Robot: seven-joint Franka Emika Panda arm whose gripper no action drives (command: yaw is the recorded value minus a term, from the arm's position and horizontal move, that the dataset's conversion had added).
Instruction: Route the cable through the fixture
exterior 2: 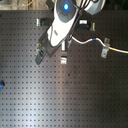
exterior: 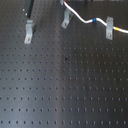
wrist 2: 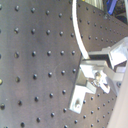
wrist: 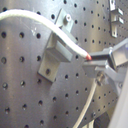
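Note:
The white cable (exterior: 85,20) runs in the first exterior view from the top edge down to the right clip (exterior: 109,29), with its blue band (exterior: 95,21) before the clip and its yellow band (exterior: 116,30) past it. The cable runs through the right clip. In the second exterior view the cable (exterior 2: 92,39) comes out from under the arm (exterior 2: 65,20), which hides the gripper. In both wrist views the gripper (wrist: 96,64) (wrist 2: 97,67) is shut on the cable (wrist: 60,32) (wrist 2: 80,42), close beside a grey clip (wrist: 55,52) (wrist 2: 82,92).
The black perforated board (exterior: 65,90) carries three grey clips in a row: the left clip (exterior: 29,32), the middle clip (exterior: 65,21) and the right one. They also show in the second exterior view (exterior 2: 40,54) (exterior 2: 64,58) (exterior 2: 104,50). A small blue object (exterior 2: 1,84) sits at the second exterior view's left edge.

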